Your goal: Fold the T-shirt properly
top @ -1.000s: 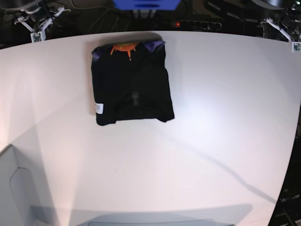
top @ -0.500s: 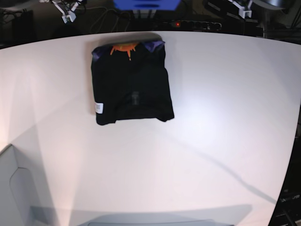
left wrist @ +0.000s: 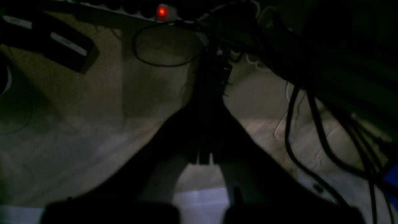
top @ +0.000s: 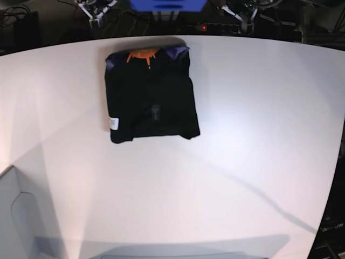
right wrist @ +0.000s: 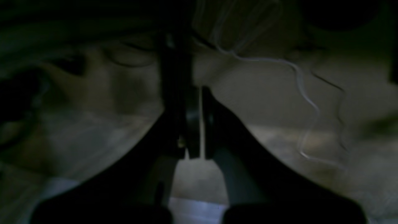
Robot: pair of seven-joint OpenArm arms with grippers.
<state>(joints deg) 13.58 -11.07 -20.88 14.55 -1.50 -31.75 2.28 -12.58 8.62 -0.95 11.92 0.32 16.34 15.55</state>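
T-shirt (top: 150,96) folded, base view only; wrist cams: dark floor, cables (left wrist: 314,137).

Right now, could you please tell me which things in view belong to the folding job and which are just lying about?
Part of the job:
- T-shirt, folded into a black rectangle on the white table
- left gripper, shut, off the table
- right gripper, shut, off the table

Just lying about:
- power strip with red light
- blue box
- cables

No text can be read; the T-shirt's (top: 151,97) label (top: 113,123) is illegible.
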